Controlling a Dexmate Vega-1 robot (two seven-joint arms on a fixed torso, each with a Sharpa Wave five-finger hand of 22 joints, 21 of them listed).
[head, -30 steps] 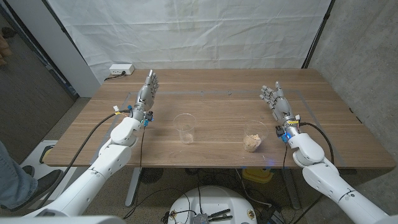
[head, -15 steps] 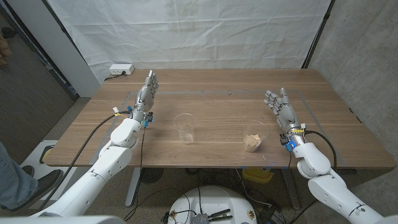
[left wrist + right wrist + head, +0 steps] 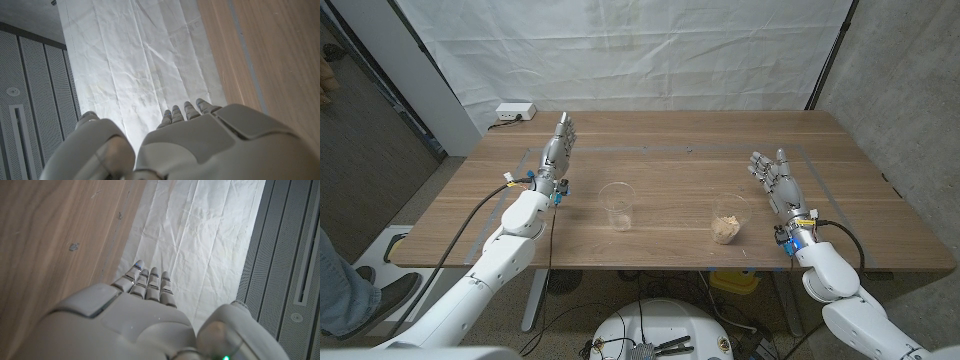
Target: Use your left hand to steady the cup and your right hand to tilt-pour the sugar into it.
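An empty clear plastic cup (image 3: 617,205) stands near the middle of the wooden table (image 3: 660,150). A second clear cup (image 3: 728,219) with pale brown sugar in its bottom stands to its right, close to the front edge. My left hand (image 3: 557,150) is held up over the table's left part, fingers straight and apart, well to the left of the empty cup and holding nothing. My right hand (image 3: 776,179) is up to the right of the sugar cup, fingers spread, not touching it. The wrist views show the palms of my left hand (image 3: 200,145) and right hand (image 3: 125,320) with fingers extended.
A white power strip (image 3: 514,111) lies at the table's back left corner. A white cloth backdrop (image 3: 630,55) hangs behind the table. A person's leg and shoe (image 3: 350,285) show at the lower left edge, beside the table.
My right hand has drawn back toward the front edge and to the right, away from the sugar cup. My left hand and both cups have stayed put.
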